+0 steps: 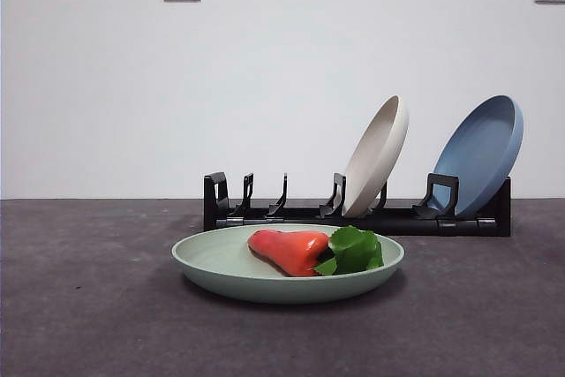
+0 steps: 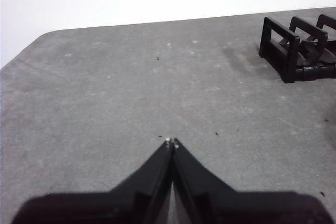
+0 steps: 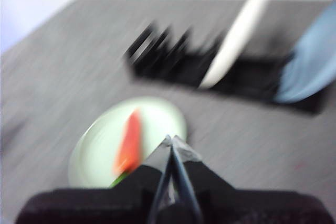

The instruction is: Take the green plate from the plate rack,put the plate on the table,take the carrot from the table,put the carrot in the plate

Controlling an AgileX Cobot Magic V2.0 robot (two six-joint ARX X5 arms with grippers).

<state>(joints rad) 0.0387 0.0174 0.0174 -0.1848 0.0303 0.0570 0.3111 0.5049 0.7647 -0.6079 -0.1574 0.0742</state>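
Note:
The green plate [image 1: 221,262] lies flat on the table [image 1: 79,306] in front of the plate rack [image 1: 353,216]. The carrot [image 1: 290,250] rests inside it, its green leafy top toward the right. In the blurred right wrist view the green plate [image 3: 94,150] and carrot [image 3: 129,142] show below my right gripper [image 3: 172,141], which is shut, empty and raised clear of the plate. My left gripper [image 2: 171,142] is shut on nothing above bare table, with the plate rack's end [image 2: 294,51] off to one side. Neither gripper appears in the front view.
A beige plate [image 1: 378,156] and a blue plate [image 1: 481,154] lean in the rack's right half. The rack's left slots stand empty. Two wall sockets hang on the white wall behind.

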